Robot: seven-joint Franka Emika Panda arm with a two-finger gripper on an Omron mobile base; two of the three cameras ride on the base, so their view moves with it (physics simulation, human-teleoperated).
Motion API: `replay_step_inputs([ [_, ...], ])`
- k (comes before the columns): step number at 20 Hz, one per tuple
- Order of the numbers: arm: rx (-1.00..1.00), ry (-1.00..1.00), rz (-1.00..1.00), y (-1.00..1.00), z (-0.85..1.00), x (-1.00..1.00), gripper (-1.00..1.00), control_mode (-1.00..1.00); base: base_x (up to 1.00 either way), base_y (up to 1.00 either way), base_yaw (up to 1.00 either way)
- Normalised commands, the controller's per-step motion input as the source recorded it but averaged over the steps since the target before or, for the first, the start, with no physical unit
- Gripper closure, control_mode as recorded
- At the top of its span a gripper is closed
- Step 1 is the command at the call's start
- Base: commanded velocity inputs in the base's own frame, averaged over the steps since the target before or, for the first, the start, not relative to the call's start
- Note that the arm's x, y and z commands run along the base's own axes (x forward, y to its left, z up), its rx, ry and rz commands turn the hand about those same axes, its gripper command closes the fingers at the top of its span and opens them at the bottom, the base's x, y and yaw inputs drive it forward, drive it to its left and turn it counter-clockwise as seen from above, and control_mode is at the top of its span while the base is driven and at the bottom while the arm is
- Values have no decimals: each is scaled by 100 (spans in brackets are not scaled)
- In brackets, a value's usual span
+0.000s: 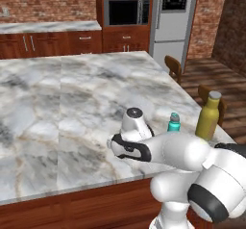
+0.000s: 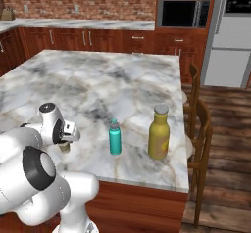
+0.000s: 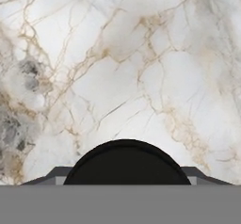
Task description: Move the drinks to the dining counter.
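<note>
Marble counter (image 3: 141, 53) was seen beneath the paper cup (image 3: 126, 164), pinched upright directly between the pincer (image 3: 126, 177) tips at bottom centre.

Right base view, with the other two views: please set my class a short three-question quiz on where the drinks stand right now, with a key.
1. True or false: the teal bottle stands upright on the dining counter.
2. Which drink stands nearest the chairs? A teal bottle; B yellow bottle; C paper cup.
3. Fill in: in the hand view, the finger tips of the gripper flank the paper cup's black ____.
Key: 1 true; 2 B; 3 lid.
</note>
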Motion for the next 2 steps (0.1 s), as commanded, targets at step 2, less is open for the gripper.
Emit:
replay_step_inputs([
  [2,0,0,0,-33,-13,-31,-100,-100,0,0,0],
])
